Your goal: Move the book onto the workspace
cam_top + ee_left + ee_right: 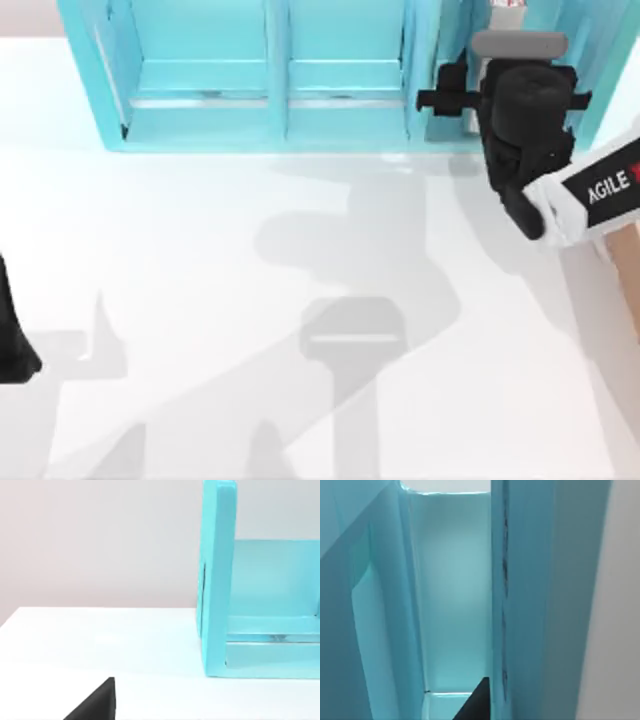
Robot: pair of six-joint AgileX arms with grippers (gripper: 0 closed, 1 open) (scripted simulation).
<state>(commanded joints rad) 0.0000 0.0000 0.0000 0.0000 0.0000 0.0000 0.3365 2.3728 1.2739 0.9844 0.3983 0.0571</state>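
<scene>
At the far right of the turquoise shelf [270, 90], the right gripper [480, 110] is pushed in at the rightmost compartment, arm reaching from the table's right edge. Finger opening cannot be told, nor whether anything is held. Right wrist view: a tall flat panel [525, 600] close ahead, possibly the book standing upright, though it cannot be separated from the shelf wall. Book position therefore uncertain; probably in that compartment. Workspace [300, 300] carries no book. Left gripper [15, 345] parked at the table's left edge. Judged step: reach-in and grasp, not yet confirmed. Next move calls for a firm pinch, then a straight withdrawal clear of the dividers.
</scene>
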